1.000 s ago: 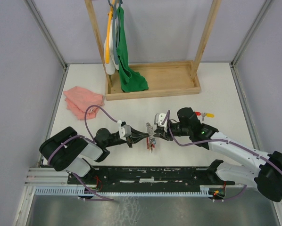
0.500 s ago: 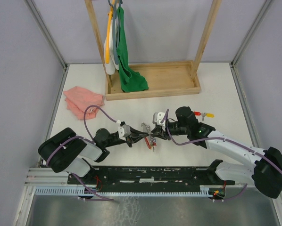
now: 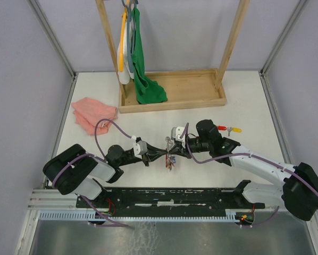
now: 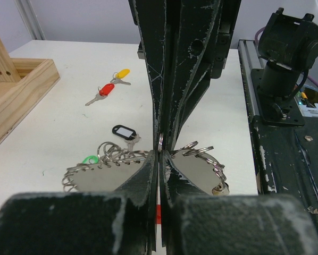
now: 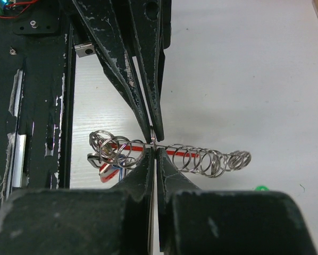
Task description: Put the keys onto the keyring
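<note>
The keyring hangs between my two grippers well above the table, its small split rings and several tagged keys strung along a thin loop that is partly red. My left gripper and right gripper meet tip to tip, both shut on the loop's wire. A black-tagged key and a green tag lie under the bunch. Two loose keys, one red-tagged and one yellow-tagged, lie on the table behind my right arm; the left wrist view shows the red tag and the yellow tag.
A wooden rack with a tray base stands at the back, a green cloth hanging into it. A pink cloth lies at the left. The black base rail runs along the near edge.
My right gripper has slid a little left and closed on the keyring's wire. The left gripper has kept its grip and barely moved.
</note>
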